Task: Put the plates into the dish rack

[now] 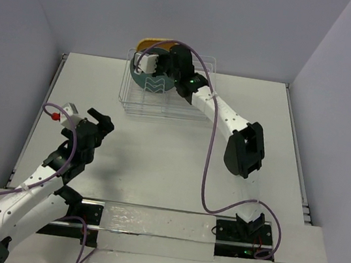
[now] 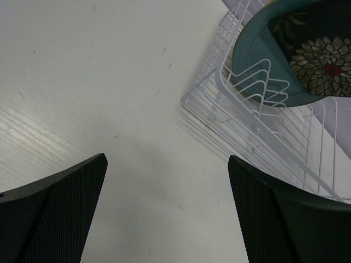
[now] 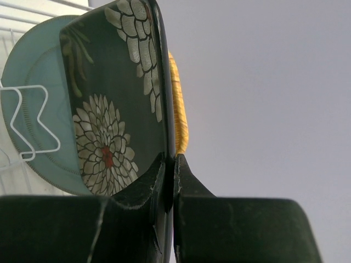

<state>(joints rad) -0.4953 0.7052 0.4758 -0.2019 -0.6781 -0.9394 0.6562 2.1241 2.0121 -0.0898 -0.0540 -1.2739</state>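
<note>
The wire dish rack (image 1: 141, 103) stands at the back of the table. A round teal plate (image 1: 154, 84) stands upright in its dividers. My right gripper (image 1: 166, 69) is over the rack, shut on the rim of the dark floral square plate (image 3: 115, 98), which it holds on edge right in front of the teal plate (image 3: 24, 76). A yellow-orange plate (image 1: 156, 41) stands at the rack's back; its edge shows in the right wrist view (image 3: 180, 109). I cannot tell which warm-coloured plate it is; the other is hidden. My left gripper (image 1: 100, 123) is open and empty, well above the table left of the rack.
The left wrist view shows the rack's near corner (image 2: 219, 118), the teal plate (image 2: 252, 55) and the floral plate (image 2: 318, 49) to the upper right of my open fingers (image 2: 258, 197). Grey walls enclose the table on three sides.
</note>
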